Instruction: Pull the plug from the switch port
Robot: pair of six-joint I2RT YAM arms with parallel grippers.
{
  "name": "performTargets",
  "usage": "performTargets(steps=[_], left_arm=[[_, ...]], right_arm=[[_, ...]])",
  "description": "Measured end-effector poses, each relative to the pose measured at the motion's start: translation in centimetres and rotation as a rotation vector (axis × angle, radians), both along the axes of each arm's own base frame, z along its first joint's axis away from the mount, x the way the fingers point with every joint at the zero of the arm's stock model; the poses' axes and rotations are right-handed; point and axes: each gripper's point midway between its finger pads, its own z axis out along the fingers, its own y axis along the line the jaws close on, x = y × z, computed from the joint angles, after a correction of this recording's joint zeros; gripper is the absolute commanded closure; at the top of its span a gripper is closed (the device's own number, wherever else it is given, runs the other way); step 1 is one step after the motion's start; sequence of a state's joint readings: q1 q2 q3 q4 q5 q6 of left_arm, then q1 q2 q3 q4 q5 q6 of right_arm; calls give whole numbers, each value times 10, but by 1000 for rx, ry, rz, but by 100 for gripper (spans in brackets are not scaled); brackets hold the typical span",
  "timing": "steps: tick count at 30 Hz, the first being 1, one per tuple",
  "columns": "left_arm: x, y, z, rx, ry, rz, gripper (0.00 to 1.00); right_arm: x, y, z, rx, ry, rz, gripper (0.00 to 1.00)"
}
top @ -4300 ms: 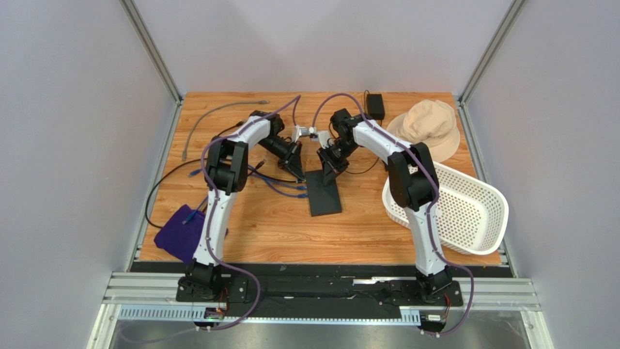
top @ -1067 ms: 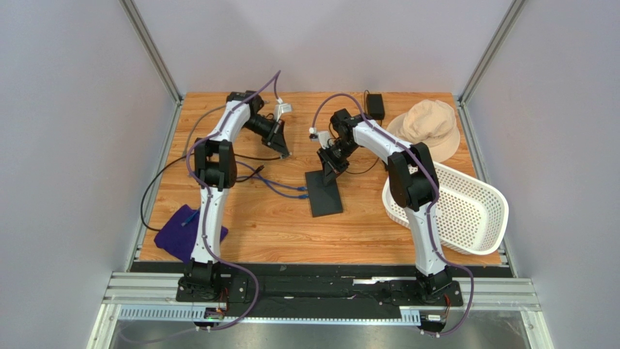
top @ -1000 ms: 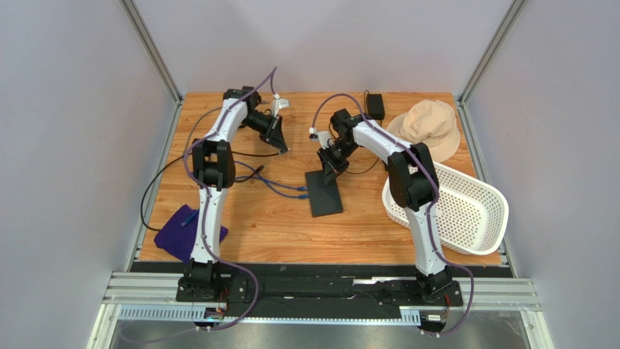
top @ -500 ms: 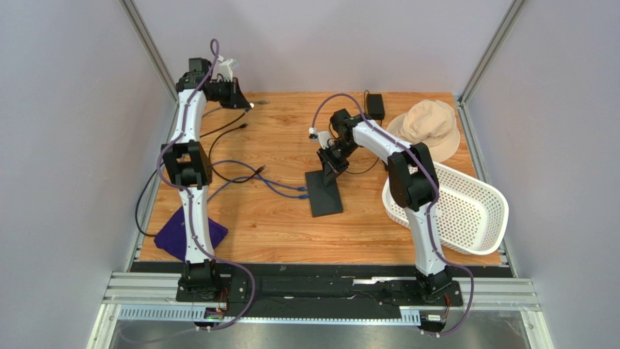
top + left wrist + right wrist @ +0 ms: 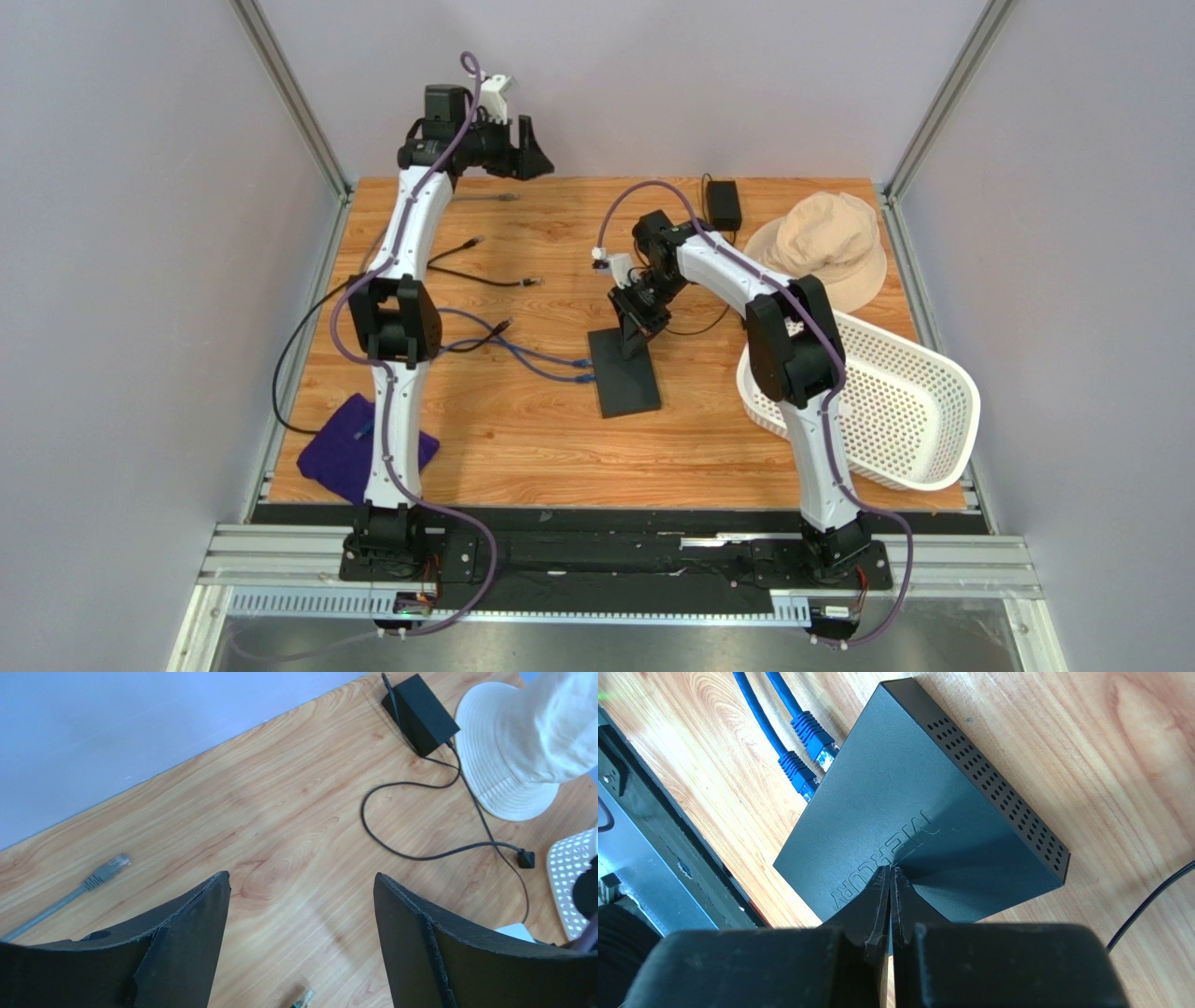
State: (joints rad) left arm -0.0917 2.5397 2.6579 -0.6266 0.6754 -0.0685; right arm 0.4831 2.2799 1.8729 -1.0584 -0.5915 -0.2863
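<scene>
The flat black switch [image 5: 627, 378] lies mid-table, also filling the right wrist view as the switch [image 5: 934, 805]. My right gripper [image 5: 630, 322] is shut, its closed tips [image 5: 890, 871] pressing on the switch's top near its far end. My left gripper [image 5: 530, 147] hangs high over the table's back edge, open and holding nothing [image 5: 302, 877]. A black cable ends in a plug [image 5: 530, 282] lying loose on the wood, left of the switch and apart from it. A small blurred plug [image 5: 303, 999] shows below the open fingers. The switch's sockets are hidden.
Two blue cable plugs [image 5: 805, 756] lie against the switch's left side. A grey cable [image 5: 105, 871] lies at the back left. A black power adapter [image 5: 724, 203], a beige hat [image 5: 828, 245], a white basket [image 5: 884, 406] and a purple cloth [image 5: 344, 448] are also there.
My left arm rose and swung from near the switch to the back edge, and its gripper opened. The black cable now lies loose on the table. The right arm stayed put.
</scene>
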Motion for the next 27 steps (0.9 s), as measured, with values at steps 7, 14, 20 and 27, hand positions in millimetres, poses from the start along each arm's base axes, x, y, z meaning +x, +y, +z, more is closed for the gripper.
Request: performTargets(steps=[7, 14, 20, 27], left_arm=[[-63, -12, 23, -116, 130, -110, 19], [-153, -36, -16, -197, 346, -275, 26], [-204, -68, -68, -169, 517, -394, 28], [-235, -71, -111, -101, 612, -477, 28]], right_arm=[[3, -3, 4, -30, -51, 18, 99], [0, -14, 5, -78, -88, 21, 100], [0, -14, 4, -79, -85, 15, 100], [0, -14, 3, -81, -77, 6, 100]])
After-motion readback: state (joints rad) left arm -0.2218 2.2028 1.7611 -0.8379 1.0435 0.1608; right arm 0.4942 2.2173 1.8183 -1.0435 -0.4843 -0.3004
